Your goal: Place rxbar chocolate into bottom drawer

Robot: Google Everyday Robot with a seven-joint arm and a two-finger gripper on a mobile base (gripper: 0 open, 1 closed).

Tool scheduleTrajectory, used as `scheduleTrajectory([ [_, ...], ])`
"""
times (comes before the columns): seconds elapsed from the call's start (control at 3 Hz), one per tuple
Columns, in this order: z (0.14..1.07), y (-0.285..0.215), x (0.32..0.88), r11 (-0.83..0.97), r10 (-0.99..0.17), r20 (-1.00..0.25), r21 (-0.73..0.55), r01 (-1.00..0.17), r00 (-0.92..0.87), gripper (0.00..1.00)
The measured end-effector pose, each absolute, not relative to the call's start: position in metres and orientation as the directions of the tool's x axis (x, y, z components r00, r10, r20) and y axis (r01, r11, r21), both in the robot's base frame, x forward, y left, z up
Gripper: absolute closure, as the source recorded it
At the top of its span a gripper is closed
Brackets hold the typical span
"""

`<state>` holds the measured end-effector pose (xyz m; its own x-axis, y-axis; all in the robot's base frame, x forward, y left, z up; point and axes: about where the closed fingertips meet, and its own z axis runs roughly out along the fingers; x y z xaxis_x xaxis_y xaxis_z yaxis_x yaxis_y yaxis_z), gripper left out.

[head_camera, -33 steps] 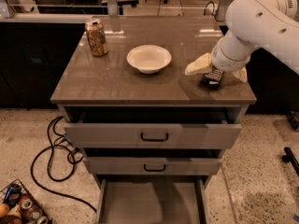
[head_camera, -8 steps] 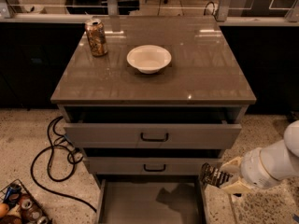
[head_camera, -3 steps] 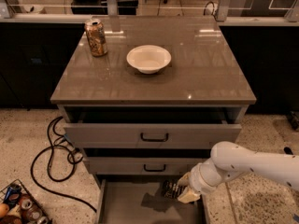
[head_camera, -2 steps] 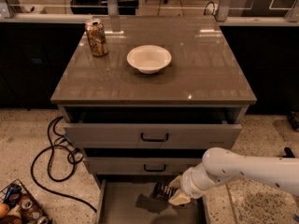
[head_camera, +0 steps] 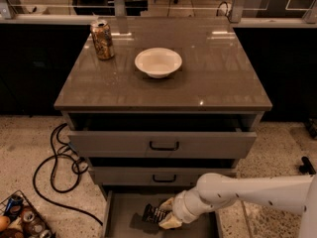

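Observation:
The bottom drawer (head_camera: 119, 217) stands pulled open at the foot of the grey cabinet, its plain grey floor showing. My white arm reaches in from the right. My gripper (head_camera: 157, 214) is over the drawer's floor, shut on the rxbar chocolate (head_camera: 151, 213), a small black wrapper with white lettering. The bar hangs just above the drawer floor and casts a shadow below it.
A white bowl (head_camera: 158, 62) and a brown-gold can (head_camera: 102, 39) stand on the cabinet top (head_camera: 218, 78). The two upper drawers (head_camera: 163, 144) with black handles are partly pulled out above my gripper. A black cable (head_camera: 57, 167) loops on the floor at left, near a wire basket of cans (head_camera: 20, 222).
My arm has swung from the right side of the cabinet leftward into the bottom drawer, carrying the bar lower and further left over the drawer floor.

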<state>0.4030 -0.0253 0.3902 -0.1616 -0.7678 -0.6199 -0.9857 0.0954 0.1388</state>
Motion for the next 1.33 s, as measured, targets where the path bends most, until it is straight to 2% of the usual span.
scheduleTrajectory([
  [0.67,0.34,0.04,0.401,0.004,-0.771,-0.629,0.159,-0.987,-0.105,1.0],
  [1.33,0.28,0.071,0.412,0.029,-0.753,-0.643,0.18,-0.983,-0.14,1.0],
])
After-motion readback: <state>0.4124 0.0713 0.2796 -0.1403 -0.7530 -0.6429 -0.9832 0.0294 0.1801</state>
